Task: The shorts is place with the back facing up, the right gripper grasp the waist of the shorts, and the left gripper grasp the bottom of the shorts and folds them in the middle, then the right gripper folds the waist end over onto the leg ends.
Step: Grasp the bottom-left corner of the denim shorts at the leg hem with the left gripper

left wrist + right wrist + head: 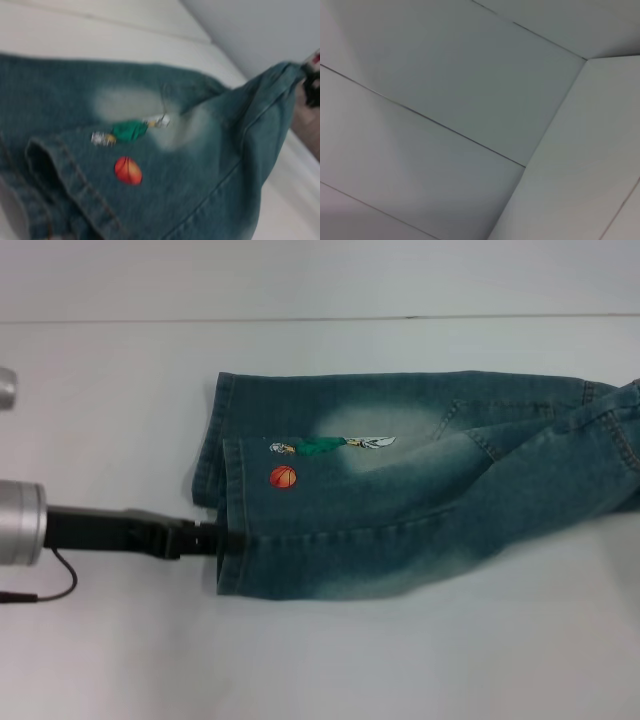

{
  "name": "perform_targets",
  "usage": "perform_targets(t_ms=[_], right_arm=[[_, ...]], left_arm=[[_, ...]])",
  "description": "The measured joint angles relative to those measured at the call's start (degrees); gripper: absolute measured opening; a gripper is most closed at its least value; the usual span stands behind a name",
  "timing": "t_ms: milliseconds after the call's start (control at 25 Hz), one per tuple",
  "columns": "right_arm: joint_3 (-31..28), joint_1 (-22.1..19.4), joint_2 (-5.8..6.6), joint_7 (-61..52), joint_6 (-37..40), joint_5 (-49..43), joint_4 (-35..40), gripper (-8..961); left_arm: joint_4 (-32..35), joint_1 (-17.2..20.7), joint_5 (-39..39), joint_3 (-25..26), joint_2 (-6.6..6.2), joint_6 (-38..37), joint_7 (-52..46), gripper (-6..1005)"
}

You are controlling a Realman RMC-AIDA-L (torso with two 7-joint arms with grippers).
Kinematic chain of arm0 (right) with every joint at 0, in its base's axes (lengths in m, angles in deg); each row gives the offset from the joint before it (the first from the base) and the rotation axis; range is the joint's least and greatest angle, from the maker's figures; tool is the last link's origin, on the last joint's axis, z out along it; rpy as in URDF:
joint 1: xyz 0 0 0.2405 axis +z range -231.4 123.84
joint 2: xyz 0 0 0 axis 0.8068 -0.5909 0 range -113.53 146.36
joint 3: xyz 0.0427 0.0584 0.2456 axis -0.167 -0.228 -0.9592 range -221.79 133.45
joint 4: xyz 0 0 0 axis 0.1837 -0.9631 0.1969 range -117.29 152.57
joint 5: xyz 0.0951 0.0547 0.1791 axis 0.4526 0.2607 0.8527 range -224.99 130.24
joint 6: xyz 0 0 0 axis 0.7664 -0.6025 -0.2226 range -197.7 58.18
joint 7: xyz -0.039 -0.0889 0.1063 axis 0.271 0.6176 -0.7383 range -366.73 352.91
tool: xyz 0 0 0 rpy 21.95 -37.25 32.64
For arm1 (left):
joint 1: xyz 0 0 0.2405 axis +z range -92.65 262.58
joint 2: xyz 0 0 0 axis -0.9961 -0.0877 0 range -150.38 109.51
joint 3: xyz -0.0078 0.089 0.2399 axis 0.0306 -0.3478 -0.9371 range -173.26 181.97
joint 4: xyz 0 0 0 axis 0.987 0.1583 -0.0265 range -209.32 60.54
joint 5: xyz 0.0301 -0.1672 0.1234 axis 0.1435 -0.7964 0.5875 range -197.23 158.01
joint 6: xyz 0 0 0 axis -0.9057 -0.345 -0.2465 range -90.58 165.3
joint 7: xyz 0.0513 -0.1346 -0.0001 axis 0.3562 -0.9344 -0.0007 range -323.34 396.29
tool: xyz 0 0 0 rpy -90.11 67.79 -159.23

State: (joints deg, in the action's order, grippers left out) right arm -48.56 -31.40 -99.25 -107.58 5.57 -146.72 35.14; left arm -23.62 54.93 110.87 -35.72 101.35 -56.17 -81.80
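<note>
The blue-green denim shorts lie across the table, folded lengthwise, with one leg on top of the other. The orange basketball print shows near the leg hems at the left. My left gripper reaches in from the left and is partly open at the near corner of the upper hem. In the left wrist view the print and the hem are close by. Far off there, the waist end is pulled up to a peak against my black right gripper at the frame's edge, which is shut on it.
The white table stretches around the shorts, with its back edge against a pale wall. A silver cylinder end shows at the far left. The right wrist view shows only pale wall panels.
</note>
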Motion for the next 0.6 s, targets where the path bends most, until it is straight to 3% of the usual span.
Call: perform_targets(t_ms=[200, 440, 600], right_arm=[[0.0, 0.1, 0.0, 0.72, 0.0, -0.1, 0.0, 100], [0.42, 0.39, 0.0, 0.77, -0.12, -0.23, -0.01, 101], [0.74, 0.63, 0.0, 0.83, -0.39, -0.31, -0.01, 102]], left_arm=[[-0.79, -0.21, 2.15, -3.53, 0.62, 3.88, -0.11, 541], [-1.32, -0.75, 5.45, -6.82, 1.58, 9.06, -1.53, 748], [-1.02, -0.9, 5.56, -7.07, 1.82, 9.36, -1.58, 770]])
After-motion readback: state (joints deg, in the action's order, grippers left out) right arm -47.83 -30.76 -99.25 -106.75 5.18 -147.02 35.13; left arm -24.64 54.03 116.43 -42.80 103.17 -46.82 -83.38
